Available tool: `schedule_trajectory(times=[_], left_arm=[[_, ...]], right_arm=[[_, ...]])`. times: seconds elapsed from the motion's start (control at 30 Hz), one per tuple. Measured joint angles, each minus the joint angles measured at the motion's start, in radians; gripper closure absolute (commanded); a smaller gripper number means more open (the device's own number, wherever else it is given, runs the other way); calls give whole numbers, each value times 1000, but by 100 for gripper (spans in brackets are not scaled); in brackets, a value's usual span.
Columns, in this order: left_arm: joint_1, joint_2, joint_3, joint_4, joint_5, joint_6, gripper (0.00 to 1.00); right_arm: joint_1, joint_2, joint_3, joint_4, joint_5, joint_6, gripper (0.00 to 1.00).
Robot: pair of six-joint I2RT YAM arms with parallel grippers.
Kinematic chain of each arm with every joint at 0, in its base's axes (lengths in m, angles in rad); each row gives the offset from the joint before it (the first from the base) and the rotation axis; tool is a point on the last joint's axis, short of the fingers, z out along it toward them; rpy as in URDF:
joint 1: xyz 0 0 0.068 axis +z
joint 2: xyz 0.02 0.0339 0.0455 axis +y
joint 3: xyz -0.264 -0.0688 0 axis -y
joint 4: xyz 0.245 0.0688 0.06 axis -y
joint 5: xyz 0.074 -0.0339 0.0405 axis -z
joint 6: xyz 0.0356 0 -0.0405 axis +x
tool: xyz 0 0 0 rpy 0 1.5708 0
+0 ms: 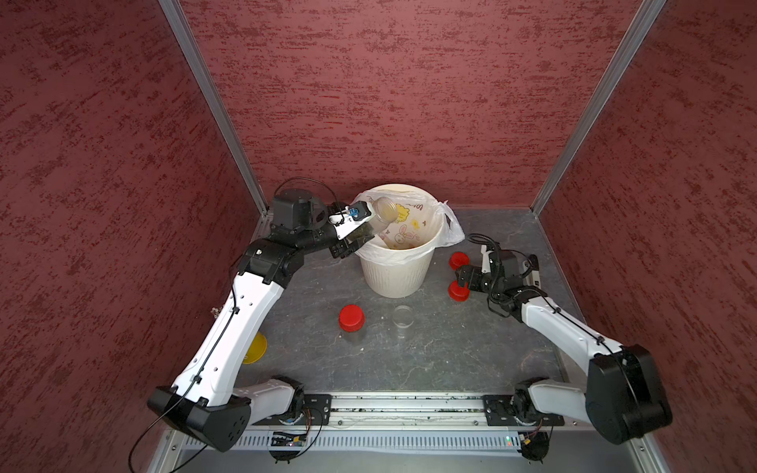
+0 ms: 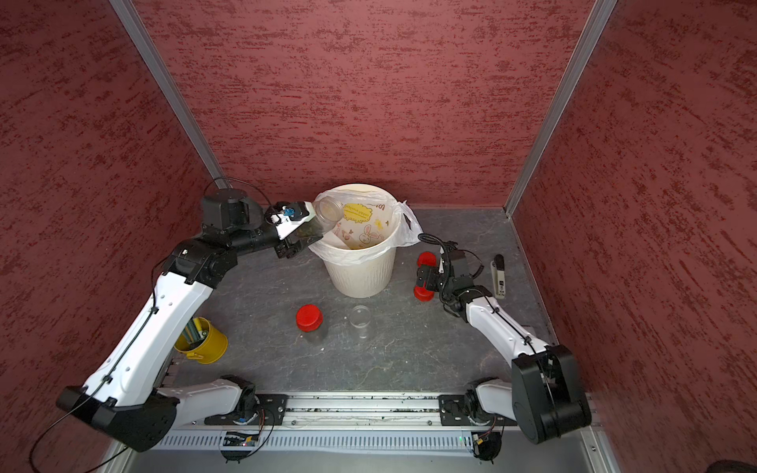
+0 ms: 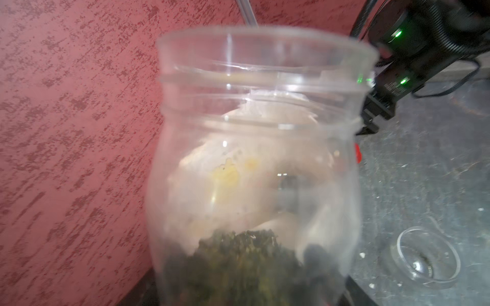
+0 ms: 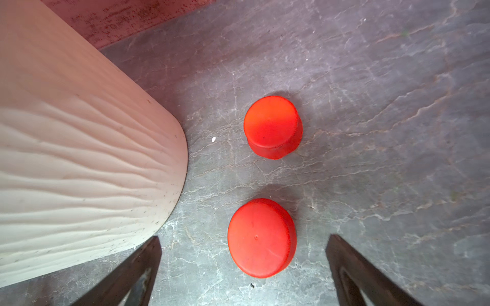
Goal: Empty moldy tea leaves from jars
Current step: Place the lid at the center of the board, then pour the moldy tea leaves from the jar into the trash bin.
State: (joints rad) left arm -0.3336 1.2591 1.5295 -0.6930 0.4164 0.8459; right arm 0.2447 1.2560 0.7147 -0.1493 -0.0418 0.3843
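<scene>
Holding an uncapped jar [image 1: 383,213] firmly by its lower half, the left gripper [image 1: 358,233] leans it over the left rim of the cream ribbed bin [image 1: 395,274]. The bin stands near the back edge of the tabletop [image 1: 430,352], about midway between its left and right edges. The jar is tilted with its open mouth toward the inside of the bin, above the white bag [image 1: 450,229] that lines it. In the left wrist view the moldy tea leaves [image 3: 238,259] — a dark olive clump — sit at the closed end of the jar, and the rest of its wall is clear. The right gripper [image 4: 244,238] is spread wide and holds nothing. It hangs over the tabletop to the right of the bin, and its two dark fingers [image 4: 138,265] stand on either side of the front red cap [image 4: 261,238] without touching it. The back red cap [image 4: 273,127] lies a little further toward the back edge, apart from the front one. Nearer the front edge, around the middle of the tabletop, a capped jar [image 1: 351,317] stands upright — and just beside it, on its right, stands an empty jar [image 1: 402,316] with no cap. In a top view a yellow cup [image 2: 205,344] with pencils [image 2: 192,331] is at the left edge, partly behind the left arm.
</scene>
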Motion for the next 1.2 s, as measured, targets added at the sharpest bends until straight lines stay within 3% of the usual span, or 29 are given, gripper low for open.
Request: schedule_trajectory(times=[0.5,0.77,1.0,1.2], left_arm=[[-132,122,143,-46,-422,322,37],[-191,147,87,128,-683,620,38],[-255,147,23,309,-821,862,38],[-290,177,-3,347,-869,944,38]], right_arm=[[-72,-117,81,-22,-19,-43,1],[-82,-121,82,-23,-48,-53,1],[-85,-137,103,-20,-69,-60,1],[-87,-151,103,-21,-86,-68,1]])
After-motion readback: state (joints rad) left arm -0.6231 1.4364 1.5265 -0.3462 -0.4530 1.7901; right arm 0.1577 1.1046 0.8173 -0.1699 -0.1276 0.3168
